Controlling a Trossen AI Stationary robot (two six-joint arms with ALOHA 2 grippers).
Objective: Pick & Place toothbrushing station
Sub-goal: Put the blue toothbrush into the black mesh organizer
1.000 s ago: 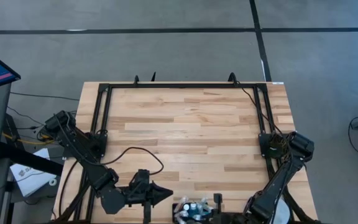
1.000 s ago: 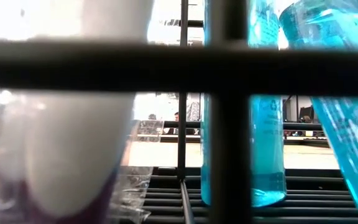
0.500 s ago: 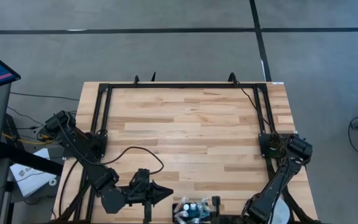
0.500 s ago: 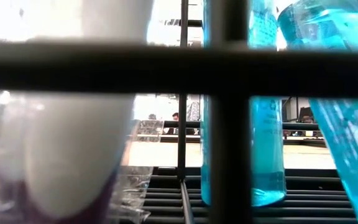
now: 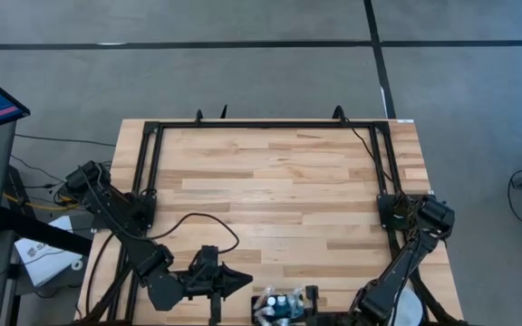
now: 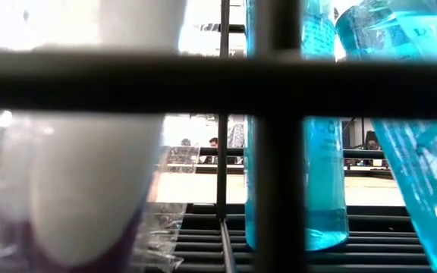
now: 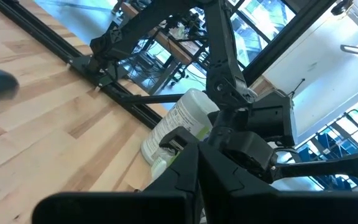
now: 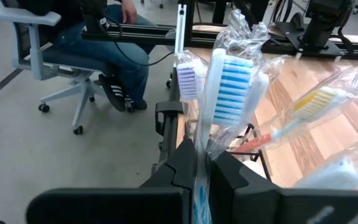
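Black bars (image 6: 279, 136) are blocking most of the low view; white tube (image 6: 89, 174) and blue bottles (image 6: 298, 152) are blurring up close. High view's bottom edge is cutting off the toothbrush cluster (image 5: 284, 306). Seated person (image 8: 114, 37) is showing only partly.

Even daylight overhead, harsh backlight down low.

From above, my wooden table (image 5: 279, 190) is evenly lit, with soft, faint shadows under my arms. At table height everything near is badly blurred: a dark bar (image 6: 218, 72), a white shape (image 6: 89, 182) and blue bottles (image 6: 298, 182) fill the view, while bright light from the room behind blows out the upper part. My right wrist camera shows glare on the plastic wrap around the toothbrushes (image 8: 232, 87). Bright windows (image 7: 272, 18) wash out the far side of my left wrist picture.
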